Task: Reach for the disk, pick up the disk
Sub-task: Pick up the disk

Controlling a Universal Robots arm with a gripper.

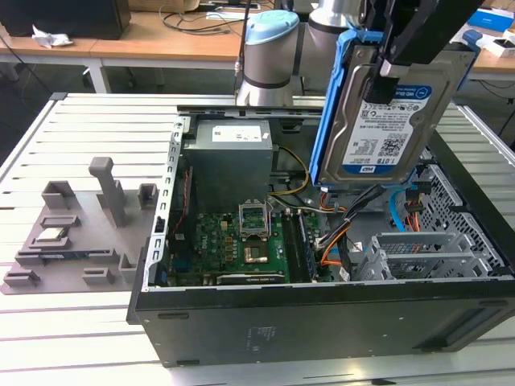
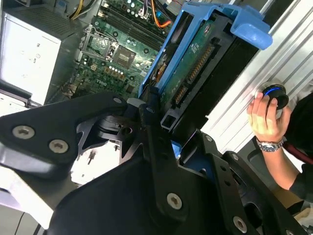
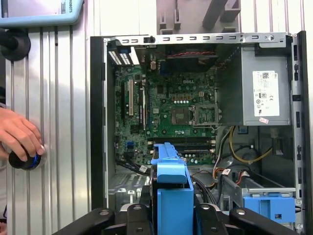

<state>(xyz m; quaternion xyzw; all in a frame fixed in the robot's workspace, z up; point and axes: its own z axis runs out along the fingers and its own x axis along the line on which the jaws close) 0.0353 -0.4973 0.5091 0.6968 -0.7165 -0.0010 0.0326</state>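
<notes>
Tool (image 1: 385, 76): seen clamped on the top edge of the disk (image 1: 386, 125), in the upper right of the exterior view.
Disk: held upright and lifted clear above the open computer case (image 1: 322, 322), label facing the camera, blue rails (image 3: 172, 188) along its edges.
Open room: free space was seen between the disk's lower edge and the motherboard (image 1: 241, 241).
Counter (image 1: 72, 129): ribbed; a grey fixture (image 1: 76, 233) lay well apart at the exterior view's left.
Hand (image 3: 19, 137): rested on a knob beside the case.

disk (image 1: 388, 121): silver-grey metal, glossy label, blue plastic rails
tool (image 2: 161, 122): matt black metal
computer case (image 1: 322, 322): matt black, bare metal frame
counter (image 1: 80, 129): ribbed brushed aluminium
fixture tray (image 1: 72, 241): matt grey plastic
</notes>
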